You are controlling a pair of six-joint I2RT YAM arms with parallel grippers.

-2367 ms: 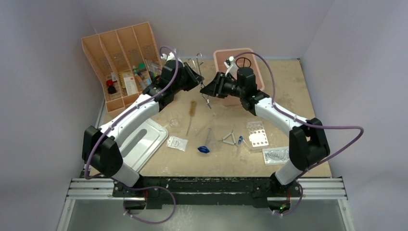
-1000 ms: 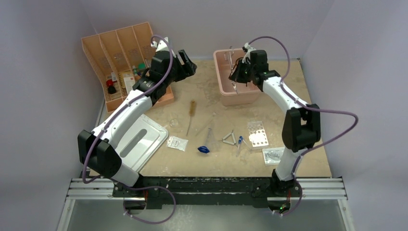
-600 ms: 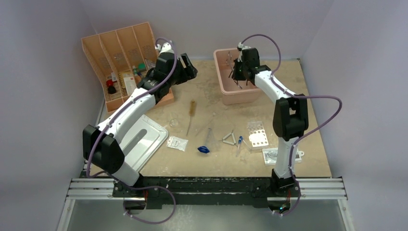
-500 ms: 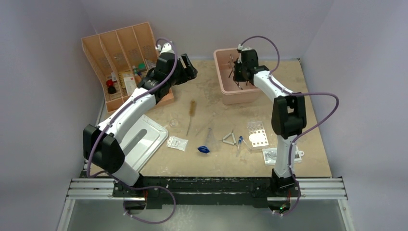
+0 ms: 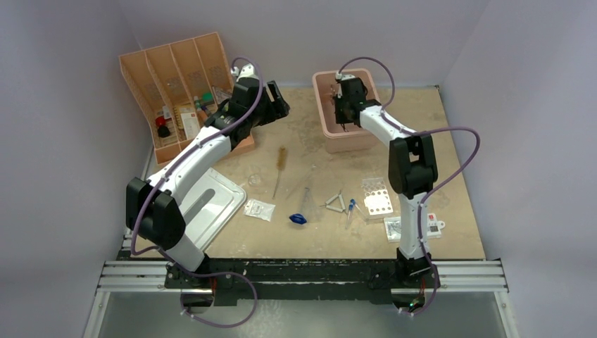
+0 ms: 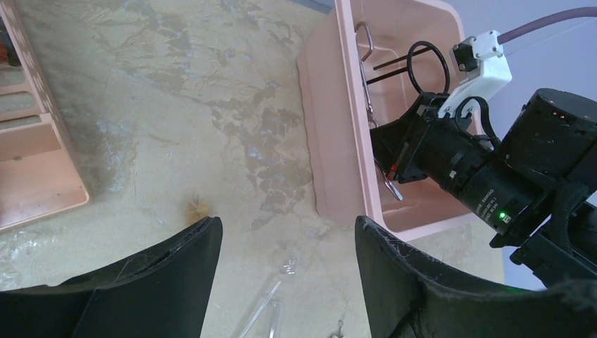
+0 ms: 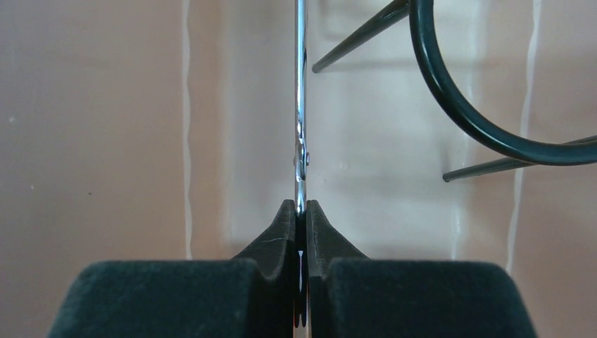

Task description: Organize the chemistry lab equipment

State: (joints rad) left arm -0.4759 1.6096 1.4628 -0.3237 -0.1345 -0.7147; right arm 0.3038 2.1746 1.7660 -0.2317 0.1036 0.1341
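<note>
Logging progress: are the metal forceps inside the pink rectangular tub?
Inside: the right gripper holds the metal forceps within the pink rectangular tub.

1. Three plain pale-lilac walls close in the scene: a back wall (image 5: 296,28), a left wall (image 5: 63,141) and a right wall (image 5: 521,105).
2. No windows show.
3. The table (image 5: 352,239) has a tan, mottled top with pale scuffed patches.
4. An aluminium rail (image 5: 134,276) runs along its near edge.
5. Below the rail lies a flat grey surface (image 5: 317,313).
6. The light is soft and even, casting only faint shadows.
</note>
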